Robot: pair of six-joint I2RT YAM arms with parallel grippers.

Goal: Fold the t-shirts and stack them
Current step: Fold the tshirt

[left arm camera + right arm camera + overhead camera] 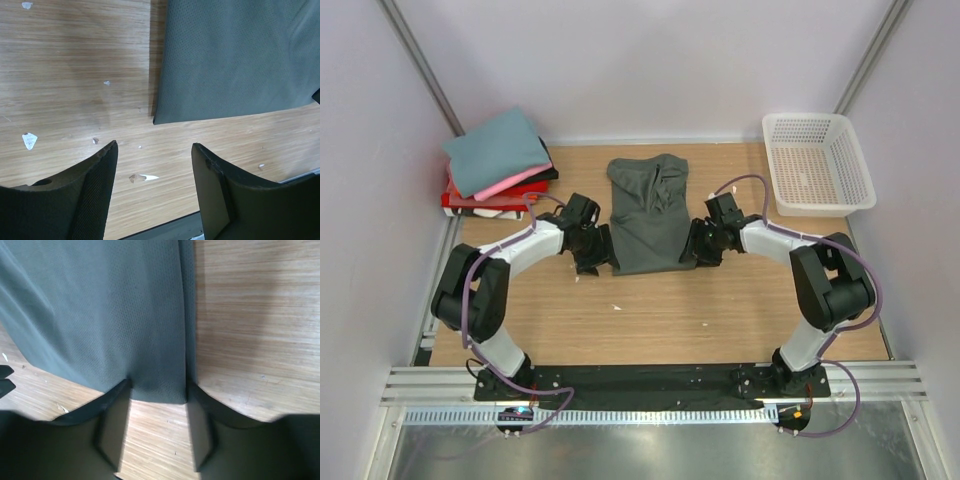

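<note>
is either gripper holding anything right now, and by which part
Nothing is held. The left gripper is open, just short of the grey-green shirt corner. The right gripper has open jaws straddling its near hem, cloth lying flat, not yet pinched.

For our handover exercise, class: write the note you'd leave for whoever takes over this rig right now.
Left gripper: jaws open, empty, just short of the grey-green shirt at its near left corner.
Right gripper: jaws open, straddling the shirt's near right hem, not visibly clamped.
Done: folded stack sits at the far left.
Left to do: finish folding this shirt and add it to the stack.
</note>
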